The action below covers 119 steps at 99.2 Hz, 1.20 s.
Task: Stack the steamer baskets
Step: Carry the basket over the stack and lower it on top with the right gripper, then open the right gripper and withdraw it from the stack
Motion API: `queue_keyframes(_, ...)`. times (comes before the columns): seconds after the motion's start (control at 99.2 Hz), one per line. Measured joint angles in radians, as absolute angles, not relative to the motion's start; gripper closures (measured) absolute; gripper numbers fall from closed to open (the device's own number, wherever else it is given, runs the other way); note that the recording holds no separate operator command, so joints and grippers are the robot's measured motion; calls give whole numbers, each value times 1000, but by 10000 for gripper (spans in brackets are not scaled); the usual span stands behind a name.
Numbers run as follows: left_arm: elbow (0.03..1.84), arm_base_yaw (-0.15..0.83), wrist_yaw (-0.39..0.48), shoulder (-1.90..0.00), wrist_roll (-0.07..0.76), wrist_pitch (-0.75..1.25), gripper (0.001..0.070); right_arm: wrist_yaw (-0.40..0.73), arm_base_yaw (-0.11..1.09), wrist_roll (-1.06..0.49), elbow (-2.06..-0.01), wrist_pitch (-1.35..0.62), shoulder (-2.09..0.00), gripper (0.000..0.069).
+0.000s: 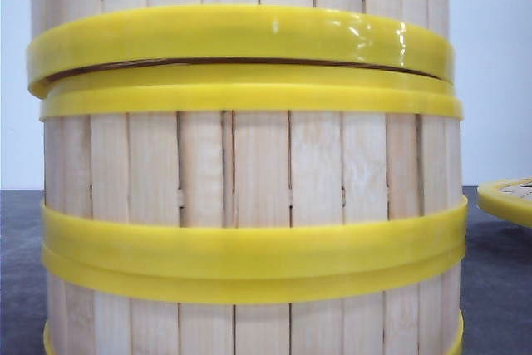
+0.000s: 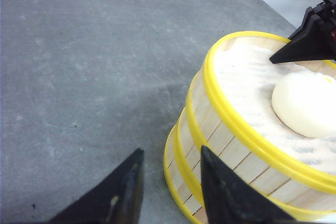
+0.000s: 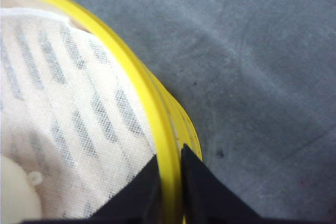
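- The stack of steamer baskets [image 1: 249,180] fills the front view, hiding both arms; its top and base are cut off.
- Right gripper [image 3: 169,182] pinches the top basket's yellow rim [image 3: 157,124].
- Left gripper [image 2: 170,182] hangs beside the stack on the grey table [image 2: 79,77], fingers apart, holding nothing.
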State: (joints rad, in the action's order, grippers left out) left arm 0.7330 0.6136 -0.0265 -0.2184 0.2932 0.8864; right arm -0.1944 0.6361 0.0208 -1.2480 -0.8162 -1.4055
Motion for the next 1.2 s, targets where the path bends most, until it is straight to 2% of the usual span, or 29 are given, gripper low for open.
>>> queue_keyframes(0.262, 733, 614, -27, -218, 293, 886, 526, -165, 636, 15, -1248, -855, -1406, 657)
queue_keyframes(0.313, 733, 614, -27, -218, 293, 886, 526, -164, 636, 15, -1248, -857, -1406, 618)
queue_keyframes(0.434, 733, 614, -26, -218, 294, 886, 526, -164, 636, 15, -1248, -867, -1406, 475)
queue_keyframes(0.524, 733, 614, -27, -218, 294, 886, 526, -165, 636, 15, -1248, -864, -1406, 435)
queue_keyframes(0.686, 733, 614, -27, -218, 294, 886, 526, -161, 636, 16, -1248, -820, -1387, 422)
queue_keyframes(0.897, 733, 614, -26, -218, 294, 886, 526, -149, 632, 53, -1248, -745, -1245, 407)
queue_keyframes(1.2, 733, 614, -27, -218, 294, 886, 526, 58, 560, 104, -1248, -806, -1062, 390)
